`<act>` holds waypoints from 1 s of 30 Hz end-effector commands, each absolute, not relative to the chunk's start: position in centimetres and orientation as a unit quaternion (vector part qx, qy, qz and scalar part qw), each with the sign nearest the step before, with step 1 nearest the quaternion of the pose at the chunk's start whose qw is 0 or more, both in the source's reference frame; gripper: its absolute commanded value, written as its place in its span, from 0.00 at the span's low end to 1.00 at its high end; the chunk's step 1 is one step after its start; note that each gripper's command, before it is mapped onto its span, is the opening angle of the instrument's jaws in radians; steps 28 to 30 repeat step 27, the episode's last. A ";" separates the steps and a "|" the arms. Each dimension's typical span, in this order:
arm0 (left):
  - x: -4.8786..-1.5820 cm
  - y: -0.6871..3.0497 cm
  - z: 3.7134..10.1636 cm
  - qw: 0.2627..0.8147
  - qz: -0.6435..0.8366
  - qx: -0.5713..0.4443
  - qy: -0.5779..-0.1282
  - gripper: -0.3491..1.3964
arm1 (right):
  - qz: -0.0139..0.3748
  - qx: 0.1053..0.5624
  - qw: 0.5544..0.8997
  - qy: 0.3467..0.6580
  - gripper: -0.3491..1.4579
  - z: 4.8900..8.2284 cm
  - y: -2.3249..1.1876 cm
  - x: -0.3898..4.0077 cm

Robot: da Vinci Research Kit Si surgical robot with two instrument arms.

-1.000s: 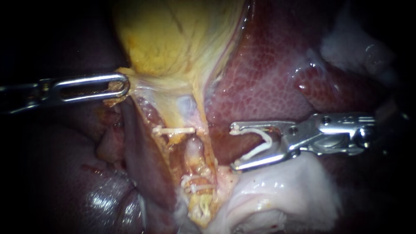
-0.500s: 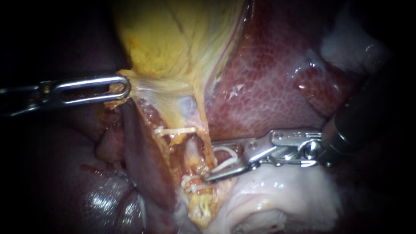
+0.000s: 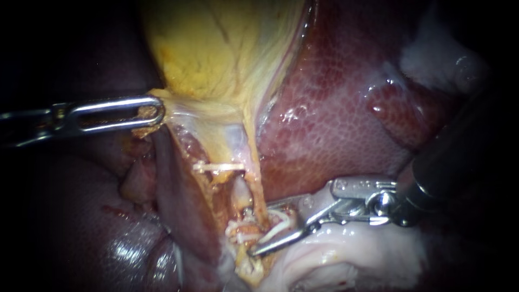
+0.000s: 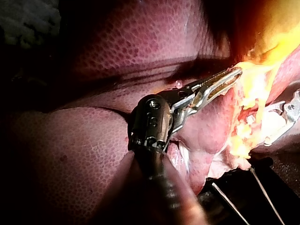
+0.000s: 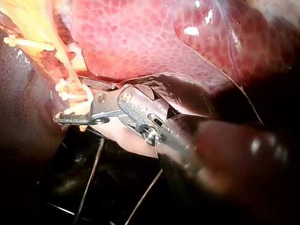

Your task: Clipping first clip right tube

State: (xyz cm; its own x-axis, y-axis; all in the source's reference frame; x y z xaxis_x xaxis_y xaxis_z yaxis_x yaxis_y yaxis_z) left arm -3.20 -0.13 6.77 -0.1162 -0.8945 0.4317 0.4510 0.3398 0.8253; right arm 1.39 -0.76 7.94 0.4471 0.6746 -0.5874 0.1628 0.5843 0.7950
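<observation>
The yellow gallbladder (image 3: 216,48) hangs over a pale tube (image 3: 241,190) that runs down from it. A white clip (image 3: 219,165) crosses the tube high up, and more white clip material (image 3: 242,233) sits lower. My right instrument (image 3: 254,230) comes in from the right with a white clip (image 3: 278,223) held between its jaws, which straddle the right tube level with the lower clips. In the right wrist view its jaws (image 5: 77,107) lie against the yellow tissue. My left instrument (image 3: 147,112) is shut on the gallbladder's lower edge; its jaws (image 4: 221,82) show the same grip in the left wrist view.
Red mottled liver (image 3: 335,108) fills the right and upper right. A dark liver lobe (image 3: 178,200) lies left of the tube. Pale white tissue (image 3: 346,254) sits under my right instrument. My right instrument (image 4: 283,117) shows beyond the yellow tissue in the left wrist view.
My right instrument has moved left and down from beside the liver onto the right tube, its jaws now narrower around the clip. The left instrument holds still.
</observation>
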 end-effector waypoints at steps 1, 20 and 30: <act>-3.20 -0.13 6.78 0.630 -0.534 0.212 -0.522 0.00 | 0.176 0.421 0.740 0.494 0.48 7.97 -0.77 1.38; -3.21 -0.14 6.78 0.630 -0.534 0.212 -0.522 0.00 | 0.197 0.438 0.736 0.476 0.00 8.00 -0.71 1.26; -3.20 -0.13 6.78 0.630 -0.534 0.212 -0.522 0.00 | 0.205 0.441 0.735 0.473 0.24 7.99 -0.72 1.24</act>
